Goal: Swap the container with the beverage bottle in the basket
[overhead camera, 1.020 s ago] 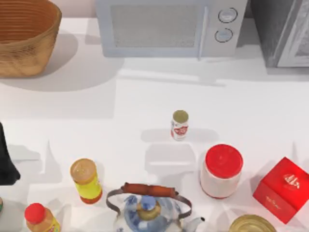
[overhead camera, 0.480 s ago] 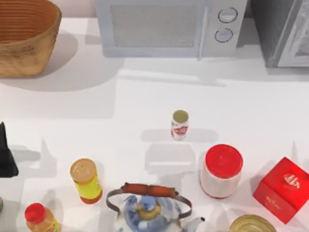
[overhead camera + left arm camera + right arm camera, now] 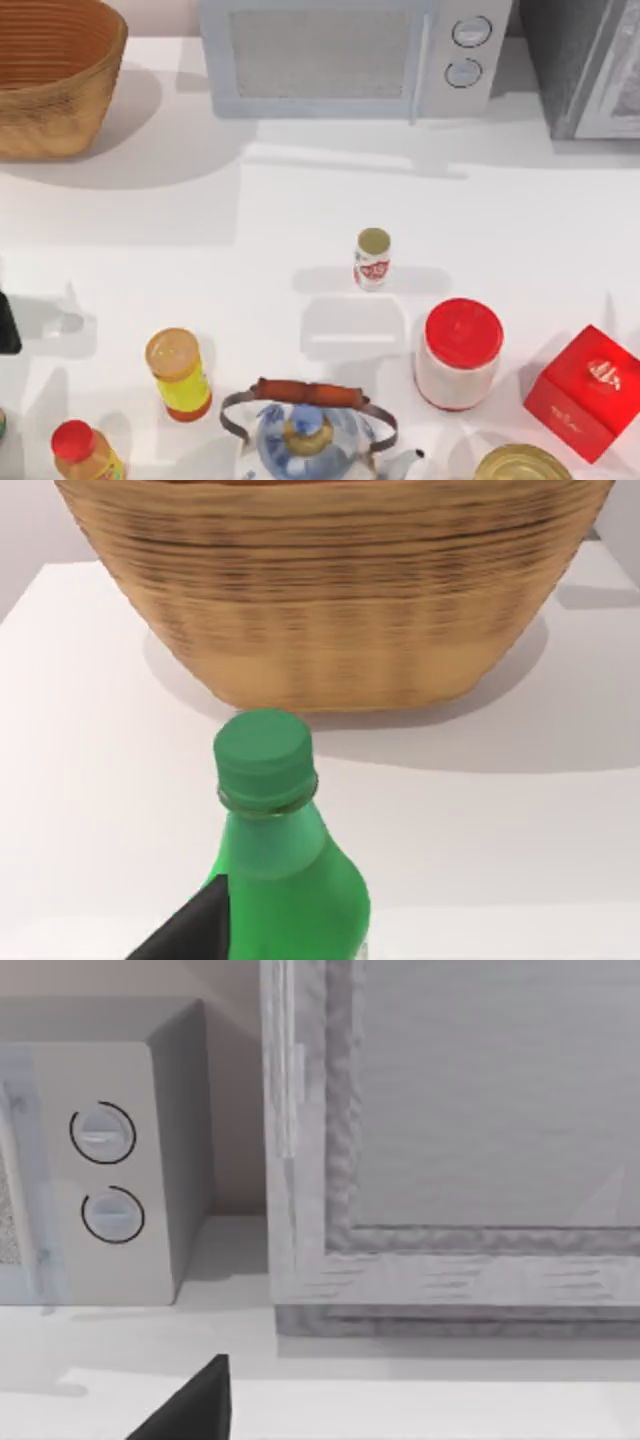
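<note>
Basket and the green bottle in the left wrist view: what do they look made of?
The basket looks like woven wicker, matte tan-brown, going by its fine horizontal ribs and darker bands. The green bottle reads as translucent plastic, perhaps glass: glossy see-through body, opaque matte green screw cap with a collar ring below it. The left gripper's dark finger sits beside the bottle, seemingly matte black plastic.

You are seeing no readable wording, small bottle (image 3: 372, 259) carrying a red label too blurred to read, red box (image 3: 585, 391) showing a white emblem, illegible
</note>
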Controlling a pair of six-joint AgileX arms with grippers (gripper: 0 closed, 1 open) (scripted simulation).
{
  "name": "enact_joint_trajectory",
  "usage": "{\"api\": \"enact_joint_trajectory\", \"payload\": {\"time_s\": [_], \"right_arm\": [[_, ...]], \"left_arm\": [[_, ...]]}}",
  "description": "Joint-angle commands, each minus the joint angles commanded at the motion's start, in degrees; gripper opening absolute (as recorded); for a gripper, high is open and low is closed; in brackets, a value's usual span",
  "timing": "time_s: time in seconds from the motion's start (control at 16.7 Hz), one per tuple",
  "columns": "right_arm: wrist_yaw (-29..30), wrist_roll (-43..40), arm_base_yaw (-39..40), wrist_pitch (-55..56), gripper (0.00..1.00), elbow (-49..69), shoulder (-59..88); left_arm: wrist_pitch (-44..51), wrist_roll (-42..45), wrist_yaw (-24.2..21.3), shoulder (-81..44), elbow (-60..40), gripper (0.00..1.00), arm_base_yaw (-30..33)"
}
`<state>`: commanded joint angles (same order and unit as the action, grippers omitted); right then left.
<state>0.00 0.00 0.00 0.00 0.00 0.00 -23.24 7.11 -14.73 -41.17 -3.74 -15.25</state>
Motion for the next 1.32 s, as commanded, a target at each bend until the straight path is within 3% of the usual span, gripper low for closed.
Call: {"api": "enact_joint_trajectory", "payload": {"time_s": [0.84,1.32], "right_arm": [[0.0,0.0,0.0,0.0,1.00,0.0,0.0],[0.0,0.0,0.0,0.0,1.00,0.0,0.0]], "left_arm": [[-19.2,5.9,-12.1,-34.1,-3.0,1.00,-12.8],[-20.1,5.6,-11.7,-35.3,-3.5,1.00,-12.1]]}}
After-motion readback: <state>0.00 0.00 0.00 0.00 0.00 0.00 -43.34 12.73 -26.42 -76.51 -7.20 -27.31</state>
